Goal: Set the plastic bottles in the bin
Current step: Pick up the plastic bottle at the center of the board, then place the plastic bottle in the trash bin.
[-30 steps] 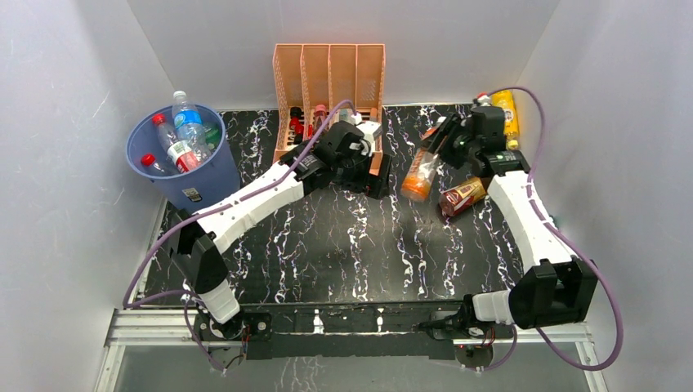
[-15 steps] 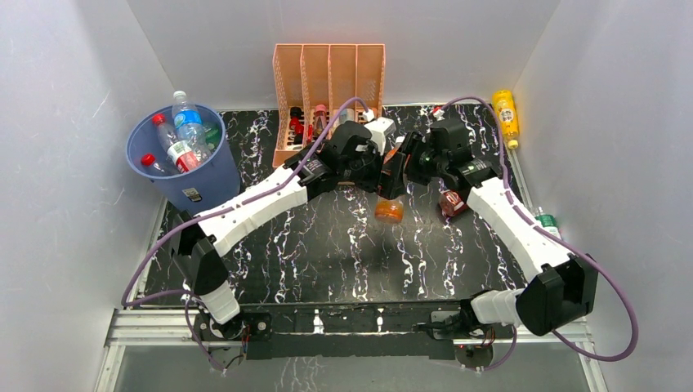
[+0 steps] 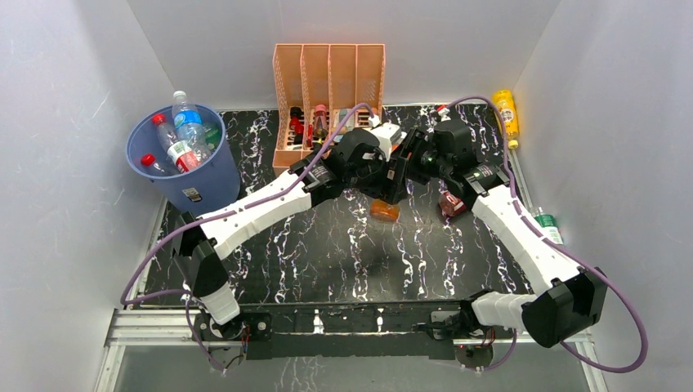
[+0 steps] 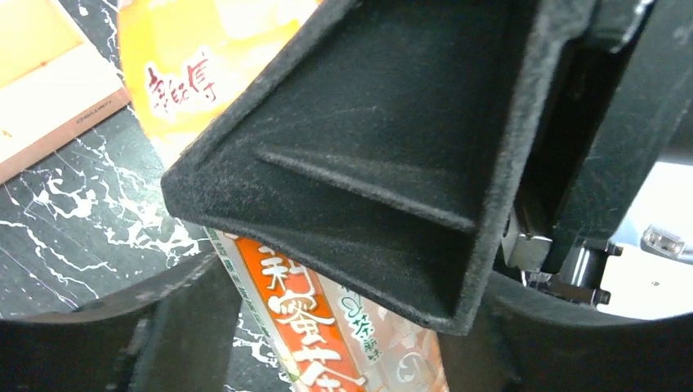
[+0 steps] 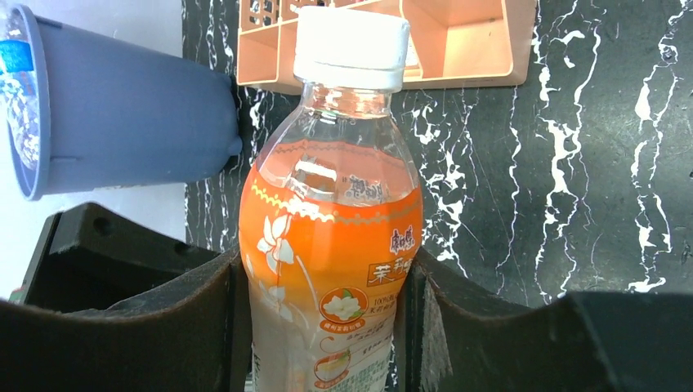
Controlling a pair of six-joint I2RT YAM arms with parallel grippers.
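An orange-labelled bottle with a white cap (image 5: pixel 331 245) hangs above mid-table, my right gripper (image 5: pixel 323 286) shut on its lower body. From above, only its orange end (image 3: pixel 384 209) shows below the two grippers, where the right gripper (image 3: pixel 406 166) meets my left gripper (image 3: pixel 391 181). The left gripper (image 4: pixel 335 343) is open around the same bottle (image 4: pixel 319 318); a strip of table shows between one finger and the label. The right gripper's finger (image 4: pixel 368 163) hides the other side. The blue bin (image 3: pixel 192 175) at far left holds several bottles (image 3: pixel 186 122).
The peach rack (image 3: pixel 327 65) stands at the back behind both grippers. A brown-labelled bottle (image 3: pixel 452 201) lies under the right arm. A yellow bottle (image 3: pixel 506 110) lies at the far right corner. A green-capped bottle (image 3: pixel 546 224) lies past the table's right edge.
The right gripper has carried the orange bottle left to mid-table. The left gripper has moved right to meet it, and its jaws have narrowed around the bottle.
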